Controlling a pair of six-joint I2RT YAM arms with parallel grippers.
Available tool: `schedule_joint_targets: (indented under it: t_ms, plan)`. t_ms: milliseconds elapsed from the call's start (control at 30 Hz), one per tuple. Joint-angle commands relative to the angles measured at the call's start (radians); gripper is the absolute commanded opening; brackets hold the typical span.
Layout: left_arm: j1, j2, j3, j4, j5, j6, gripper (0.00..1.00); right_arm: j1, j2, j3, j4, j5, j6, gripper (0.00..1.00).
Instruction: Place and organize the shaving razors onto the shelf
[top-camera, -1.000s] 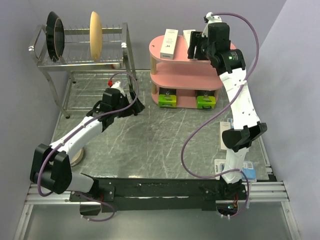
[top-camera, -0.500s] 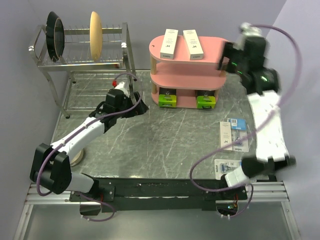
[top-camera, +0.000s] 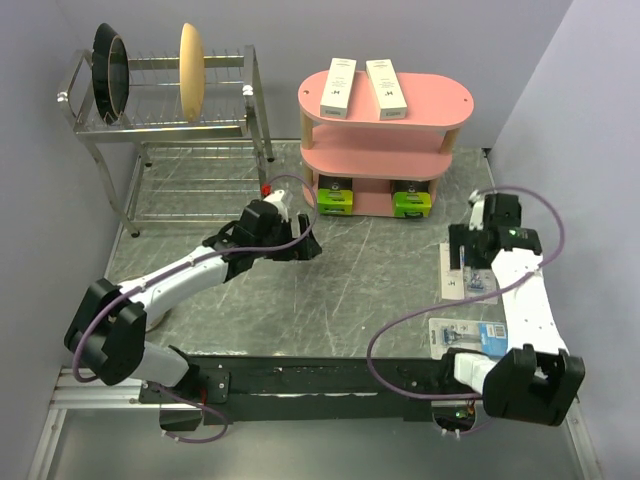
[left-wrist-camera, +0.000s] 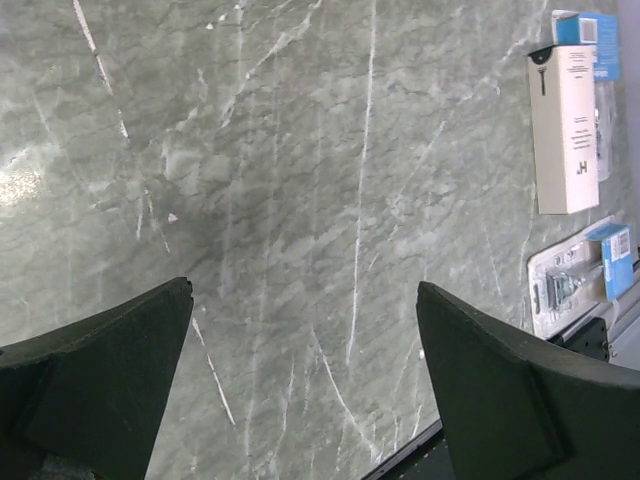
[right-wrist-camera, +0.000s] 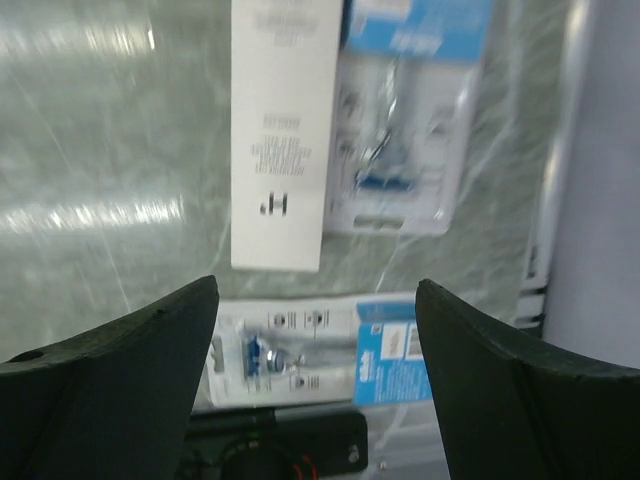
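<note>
The pink shelf (top-camera: 440, 100) stands at the back. Two white razor boxes (top-camera: 338, 86) (top-camera: 385, 86) lie on its top tier, and two black-and-green boxes (top-camera: 336, 196) (top-camera: 411, 201) sit in the bottom tier. On the table's right lie a white box (top-camera: 455, 272) (right-wrist-camera: 280, 130) (left-wrist-camera: 565, 130), a blister pack (top-camera: 484, 280) (right-wrist-camera: 405, 130) beside it, and a second blister pack (top-camera: 465, 335) (right-wrist-camera: 320, 350) (left-wrist-camera: 580, 280) nearer the front. My right gripper (top-camera: 470, 245) (right-wrist-camera: 316, 290) hovers open above these, holding nothing. My left gripper (top-camera: 300, 240) (left-wrist-camera: 303, 300) is open over bare table mid-left.
A metal dish rack (top-camera: 160, 120) holding black pans and a tan bowl (top-camera: 191, 72) stands at the back left. The grey wall runs close along the right side. The black base rail (top-camera: 330, 375) borders the near edge.
The right arm swung from the shelf's top tier down to the table's right side, leaving a second white box on top. The left gripper moved right and nearer.
</note>
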Motion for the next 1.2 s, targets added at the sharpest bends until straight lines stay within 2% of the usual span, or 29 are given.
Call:
schedule_joint_targets:
  t_ms: [0,133,233,500,867,1167]
  plan:
    - [0.002,0.018,0.014,0.044,0.004,0.018,1.0,-0.002,0.048,-0.031,0.005,-0.008,-0.051,0.87]
    - [0.002,0.038,0.011,0.063,0.013,-0.001,0.99,0.003,0.098,-0.051,0.038,-0.031,-0.08,0.89]
    - [0.002,0.053,0.016,0.064,0.01,-0.002,0.99,0.024,0.177,-0.049,0.042,-0.029,-0.061,0.96]
    - [0.003,0.079,0.045,0.057,-0.013,0.01,0.99,0.081,0.341,-0.046,0.051,0.014,-0.027,0.96]
    - [0.005,0.139,0.082,0.054,-0.021,0.008,1.0,0.079,0.471,-0.037,0.028,0.057,-0.005,0.86]
    - [0.019,0.162,0.095,0.043,-0.021,0.008,1.0,0.079,0.526,-0.035,0.022,0.052,-0.007,0.69]
